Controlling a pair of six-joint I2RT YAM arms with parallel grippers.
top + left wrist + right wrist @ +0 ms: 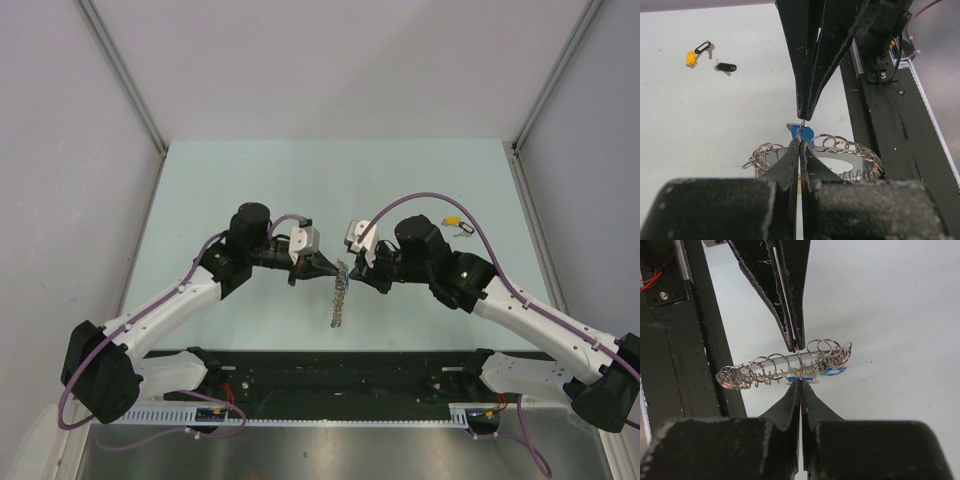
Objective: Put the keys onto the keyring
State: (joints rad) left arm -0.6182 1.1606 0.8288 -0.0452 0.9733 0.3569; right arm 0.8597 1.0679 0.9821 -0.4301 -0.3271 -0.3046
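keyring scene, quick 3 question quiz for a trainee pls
1. True or false: the left hand and the right hand are both shut, tip to tip at the keyring.
2. Which tag colour shows between the two hands' tips? A red, B blue, C pink.
3. How many tagged keys lie apart from the keyring on the table?
Key: 1 true. 2 B, the blue tag. 3 three: the yellow key and the two black keys.

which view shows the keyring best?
Right wrist: the keyring shows its whole length edge-on, sharp, loops clear. Left wrist shows its opening, but the left hand hides the near part. Top external: only a small thin strip.
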